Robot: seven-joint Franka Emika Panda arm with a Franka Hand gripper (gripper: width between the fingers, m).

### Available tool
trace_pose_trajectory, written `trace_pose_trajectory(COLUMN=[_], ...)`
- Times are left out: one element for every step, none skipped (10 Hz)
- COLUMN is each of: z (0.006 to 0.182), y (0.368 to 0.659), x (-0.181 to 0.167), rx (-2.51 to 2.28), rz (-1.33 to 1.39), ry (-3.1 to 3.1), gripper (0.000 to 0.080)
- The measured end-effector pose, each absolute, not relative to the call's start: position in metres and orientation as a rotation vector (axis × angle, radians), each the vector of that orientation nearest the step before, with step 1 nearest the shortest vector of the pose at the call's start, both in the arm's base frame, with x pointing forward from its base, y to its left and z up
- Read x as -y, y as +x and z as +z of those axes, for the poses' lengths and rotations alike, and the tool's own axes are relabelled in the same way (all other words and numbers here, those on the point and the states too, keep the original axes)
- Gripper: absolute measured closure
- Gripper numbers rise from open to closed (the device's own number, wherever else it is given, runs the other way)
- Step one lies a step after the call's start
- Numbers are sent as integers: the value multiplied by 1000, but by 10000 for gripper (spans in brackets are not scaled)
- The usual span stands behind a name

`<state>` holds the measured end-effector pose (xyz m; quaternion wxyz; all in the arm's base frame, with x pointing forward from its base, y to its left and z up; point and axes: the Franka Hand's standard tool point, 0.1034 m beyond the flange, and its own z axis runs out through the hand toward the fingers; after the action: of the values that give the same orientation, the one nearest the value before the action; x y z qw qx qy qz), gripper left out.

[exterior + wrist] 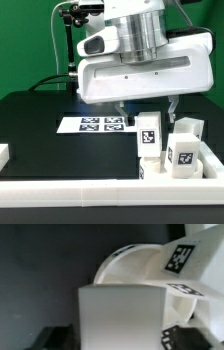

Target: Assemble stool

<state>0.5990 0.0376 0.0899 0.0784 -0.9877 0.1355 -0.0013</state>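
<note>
Green backdrop behind a black surface (40,125) edged by long white border rails (100,195), with the marker board (100,124) lying flat near its middle. The arm hangs over the near corner of the surface at the exterior view's right, where upright white plastic block legs (148,138) carrying black-and-white tags stand close together inside the rails.

In the wrist view one white plastic block leg (122,314) sits between the dark fingers (57,339). The white round plastic disc seat (130,260) lies beneath it, its curved rim close against the leg.

The fingers flank the leg about three-quarters open. Their pads do not yet press on it.

The step in hand is probably the grasp of a leg. The next move calls for a firm, centred grip and a turn of the leg in place to screw it into the seat. Whether the leg already stands in its mount on the seat, neither view shows.
</note>
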Motion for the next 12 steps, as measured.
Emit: trace_pose_trajectory(z=[90, 90, 90, 90, 90, 89, 89, 89, 89, 89, 88, 88], y=[599, 599, 599, 599, 599, 599, 600, 601, 601, 601, 601, 602], x=[-37, -37, -37, -37, -37, -38, -39, -40, -40, -39, -38, -38], rx=[-407, -407, -421, -447, -445, -500, -713, -847, -945, -1058, -1123, -1203], rz=[-4, -4, -3, -1, -1, 4, 16, 17, 27, 39, 45, 46], ry=[-2957, -2957, -2955, -2951, -2951, -2939, -2885, -2842, -2799, -2750, -2720, -2685], gripper=[464, 464, 463, 463, 463, 463, 463, 463, 462, 462, 462, 462])
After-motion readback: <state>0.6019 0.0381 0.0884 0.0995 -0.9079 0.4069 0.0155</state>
